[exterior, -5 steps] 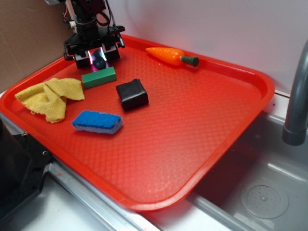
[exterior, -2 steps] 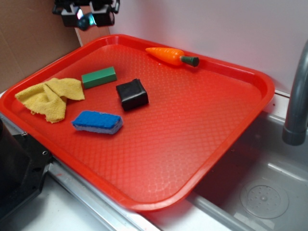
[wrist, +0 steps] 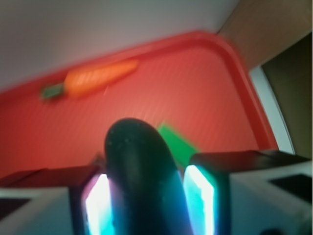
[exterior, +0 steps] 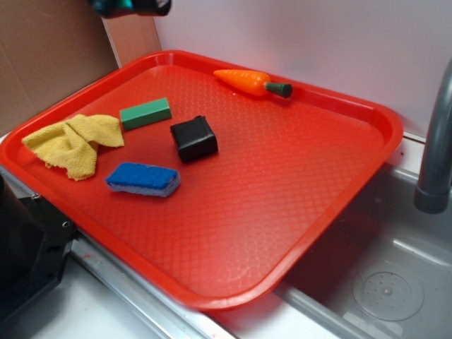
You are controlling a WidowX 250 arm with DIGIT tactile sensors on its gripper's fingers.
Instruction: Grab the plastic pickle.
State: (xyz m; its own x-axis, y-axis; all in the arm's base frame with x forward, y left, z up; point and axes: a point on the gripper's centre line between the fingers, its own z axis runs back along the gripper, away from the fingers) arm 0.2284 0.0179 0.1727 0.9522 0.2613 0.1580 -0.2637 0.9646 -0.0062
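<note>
The dark green plastic pickle (wrist: 139, 171) fills the lower middle of the wrist view, clamped between my glowing pads (wrist: 199, 196). My gripper (wrist: 146, 200) is shut on it and hangs high above the red tray (wrist: 205, 83). In the exterior view only the gripper's underside (exterior: 131, 7) shows at the top left edge, with a bit of the pickle (exterior: 125, 6) between the fingers, above the tray's far left corner.
On the tray (exterior: 339, 198) lie a light-green block (exterior: 145, 113), a black block (exterior: 193, 138), a blue sponge (exterior: 143, 179), a yellow cloth (exterior: 74, 143) and an orange carrot (exterior: 251, 82). A sink (exterior: 388, 282) with a grey tap (exterior: 438, 141) is at the right.
The gripper has risen from the tray's far left corner with the pickle held, from tray level to almost out of the top of the exterior view.
</note>
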